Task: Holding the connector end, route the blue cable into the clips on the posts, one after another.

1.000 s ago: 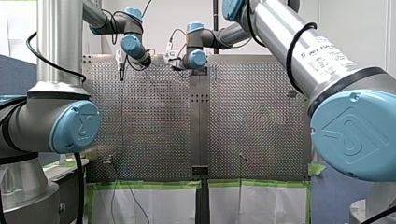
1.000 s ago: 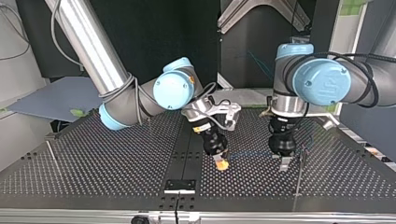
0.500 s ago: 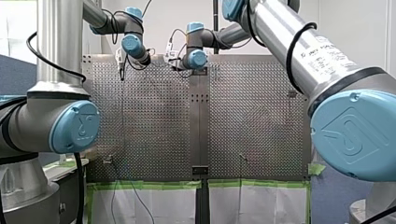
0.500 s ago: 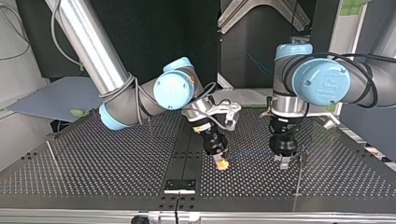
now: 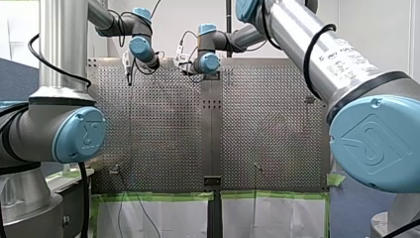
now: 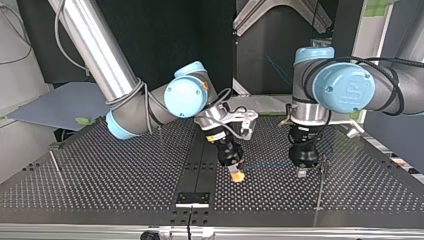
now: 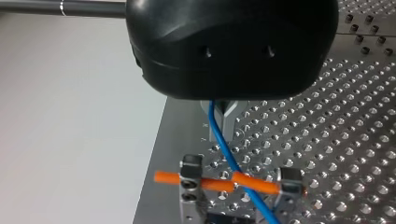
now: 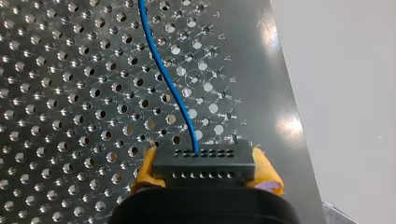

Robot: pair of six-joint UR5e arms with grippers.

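Right of the bench's (image 6: 100, 175) centre strip in the top view, both claws sit low over the perforated plate.

Right claw (image 6: 237, 175): clamped on the connector (image 8: 204, 164), with yellow pads (image 8: 266, 173) at either end of the black block.

Cable (image 6: 265, 164): leaves the connector's face and runs ahead of that claw, low over the bench. It lies roughly level across the top view toward the left claw (image 6: 302, 173).

Left claw: metal fingers narrow, drawn in around the cable, which passes between them. It reads as a guiding grip rather than a hard pinch, but that is a judgement. Past the fingers, in the left wrist view, the cable passes under an orange bar (image 7: 212, 183) set between two small metal blocks. Contact with the bar cannot be told.

A thin post (image 6: 320, 185) stands just beside the left claw, on the side away from the right claw.

Key relation: the cable's long axis runs claw to claw, and the post sits just off that line, past the left claw. The left arm is the nearer. The likely next move is for it to carry its span sideways to the post's clip while the right claw holds the connector end taut. The clip is too small to show whether it holds any cable.
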